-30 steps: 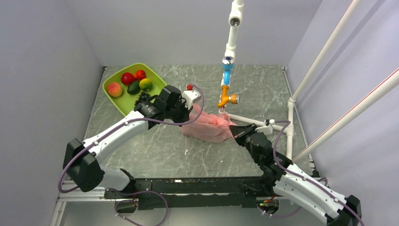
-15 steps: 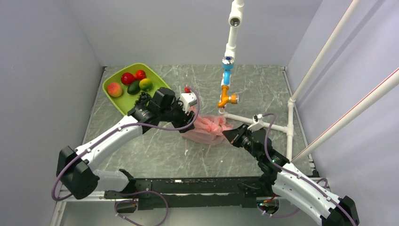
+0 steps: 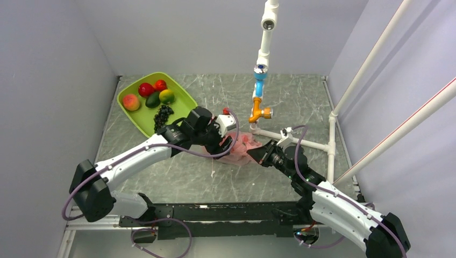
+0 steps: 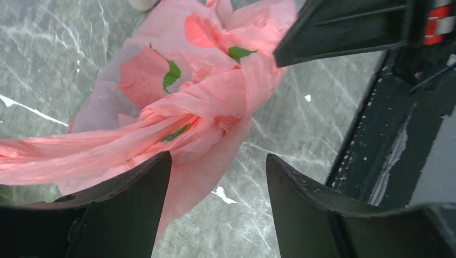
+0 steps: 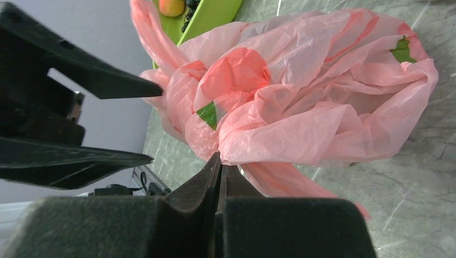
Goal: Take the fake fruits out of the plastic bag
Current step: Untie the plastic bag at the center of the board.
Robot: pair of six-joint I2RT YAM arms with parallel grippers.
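The pink plastic bag (image 3: 240,151) lies crumpled on the marble table between my two grippers. Its red fruit prints and green marks show in the left wrist view (image 4: 204,102) and the right wrist view (image 5: 312,102). The fake fruits are in plain view; none shows through the film. My left gripper (image 3: 228,144) is open, its fingers (image 4: 134,204) beside a stretched fold of the bag, with only bag edge and table between the tips. My right gripper (image 3: 258,156) is shut on a pinch of the bag's edge (image 5: 220,159).
A green tray (image 3: 180,98) at the back left holds a peach, red fruits, an avocado, a lime and a dark grape bunch (image 3: 162,115). A white pipe stand with blue and orange fittings (image 3: 259,102) rises just behind the bag. A white pipe (image 3: 290,138) lies to its right.
My left gripper has opened and shifted right toward the bag's middle. The right gripper, still shut on the bag, has moved left, and the bag has bunched up smaller.
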